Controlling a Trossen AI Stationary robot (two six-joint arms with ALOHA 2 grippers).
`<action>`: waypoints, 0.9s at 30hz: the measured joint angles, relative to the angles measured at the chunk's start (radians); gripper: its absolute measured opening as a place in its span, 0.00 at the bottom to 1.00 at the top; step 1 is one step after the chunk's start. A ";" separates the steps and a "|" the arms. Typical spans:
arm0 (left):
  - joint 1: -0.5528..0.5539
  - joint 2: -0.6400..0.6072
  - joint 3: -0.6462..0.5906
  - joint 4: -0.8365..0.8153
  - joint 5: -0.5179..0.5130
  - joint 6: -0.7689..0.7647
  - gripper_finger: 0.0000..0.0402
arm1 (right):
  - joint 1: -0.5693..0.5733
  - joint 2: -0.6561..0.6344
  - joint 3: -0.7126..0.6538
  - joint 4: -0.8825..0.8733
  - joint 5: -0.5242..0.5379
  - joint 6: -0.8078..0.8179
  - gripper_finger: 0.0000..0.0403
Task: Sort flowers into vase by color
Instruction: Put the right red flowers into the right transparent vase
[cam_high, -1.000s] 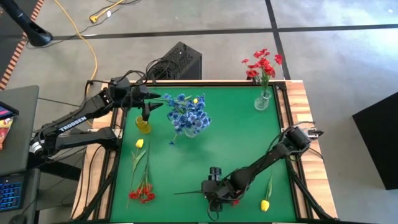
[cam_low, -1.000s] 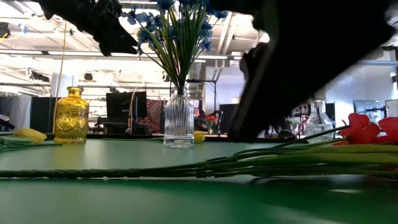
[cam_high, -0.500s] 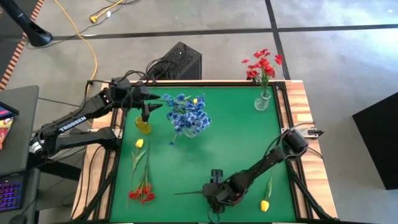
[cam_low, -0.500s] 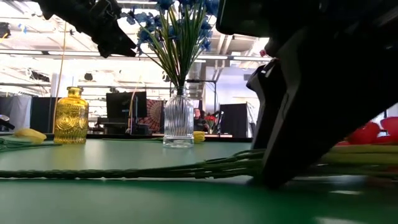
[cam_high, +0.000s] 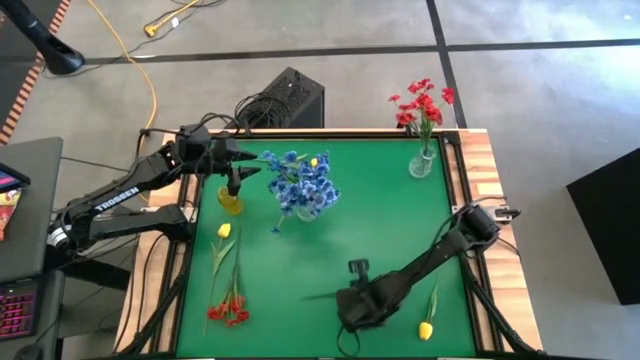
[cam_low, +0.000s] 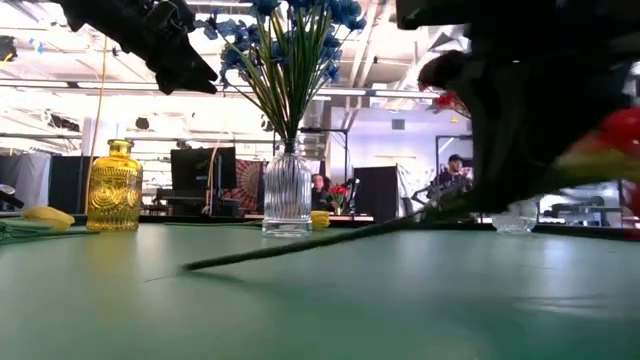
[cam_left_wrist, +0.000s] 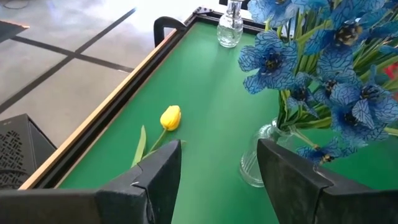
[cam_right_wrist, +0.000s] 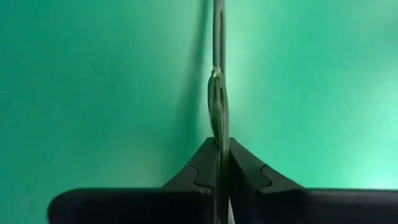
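We look down on a green table (cam_high: 380, 220) with two dark arms. Low in the frame, right of centre, the right gripper (cam_high: 352, 305) is clamped on a thin green stem (cam_right_wrist: 219, 93). In the right wrist view its two fingers (cam_right_wrist: 202, 165) press together with the stem pinched between them, running straight away over the green. In the low view the stem (cam_low: 300, 245) slants from the table surface up toward the right, where a blurred red bloom (cam_low: 610, 140) shows at the right edge beside the dark arm.

At upper left, the left gripper (cam_high: 243, 170) hangs above a yellow bottle vase (cam_high: 230, 200), its fingers (cam_left_wrist: 155, 180) spread apart and holding nothing.

Just right of it, near top centre, a clear ribbed vase (cam_low: 288, 195) holds clustered blue flowers (cam_high: 300, 182). In the upper right corner a small clear vase (cam_high: 421, 162) holds red flowers (cam_high: 422, 102).

At lower left lie a yellow bud (cam_high: 224, 231) on a long stem and a red sprig (cam_high: 230, 310) side by side on the table. A second yellow bud (cam_high: 426, 329) lies at lower right, close to the right arm. A third yellow bud (cam_left_wrist: 170, 117) lies near the top edge, behind the blue flowers.
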 joint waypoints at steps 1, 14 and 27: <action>0.000 0.000 0.000 0.000 0.000 0.000 0.50 | -0.007 0.000 0.014 -0.050 0.014 -0.042 0.13; 0.000 0.000 0.000 0.001 -0.001 -0.006 0.50 | -0.067 0.000 0.033 -0.127 0.037 -0.641 0.17; 0.000 0.000 0.000 0.006 -0.001 -0.007 0.50 | -0.065 -0.012 0.033 -0.165 0.036 -0.400 0.55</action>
